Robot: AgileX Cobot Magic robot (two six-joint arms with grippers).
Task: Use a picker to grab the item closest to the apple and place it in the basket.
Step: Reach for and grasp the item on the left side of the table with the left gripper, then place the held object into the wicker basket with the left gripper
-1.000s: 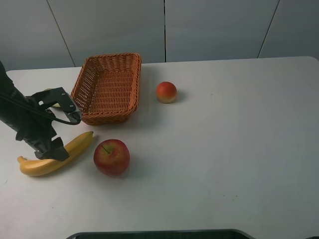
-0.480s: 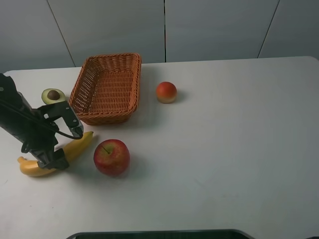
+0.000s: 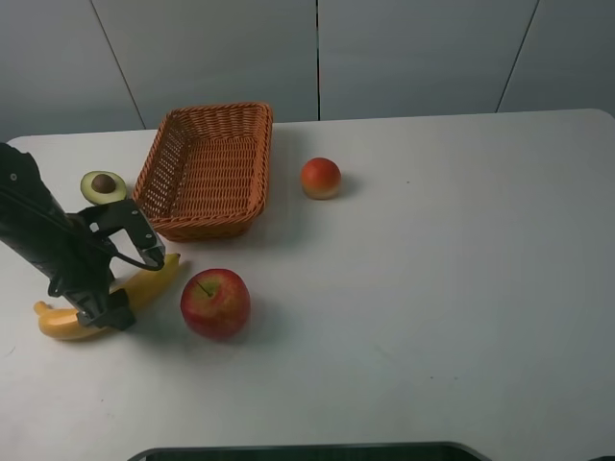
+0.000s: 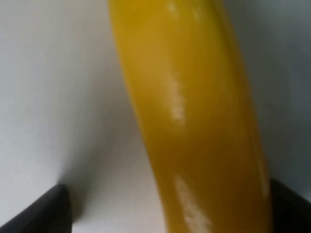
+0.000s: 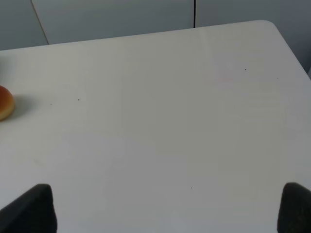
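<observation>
A red apple [image 3: 215, 303] sits on the white table near the front left. Just left of it lies a yellow banana [image 3: 155, 279], the nearest item to it. My left gripper [image 3: 123, 284] is down over the banana's middle, open, with one finger on each side. In the left wrist view the banana [image 4: 194, 121] fills the frame between the two dark fingertips [image 4: 43, 213]. The woven basket [image 3: 209, 229] stands behind them with nothing in it. My right gripper [image 5: 165, 208] is open over bare table and is out of the exterior high view.
A halved avocado [image 3: 102, 184] lies left of the basket. A round orange-red fruit [image 3: 321, 178] sits to the basket's right, and the right wrist view catches that orange-red fruit [image 5: 4, 103] at its edge. White table [image 3: 461, 269] stretches to the right.
My left gripper has come down and forward over the banana, straddling it more closely. The avocado, hidden behind the arm before, now shows. Nothing else moved.
</observation>
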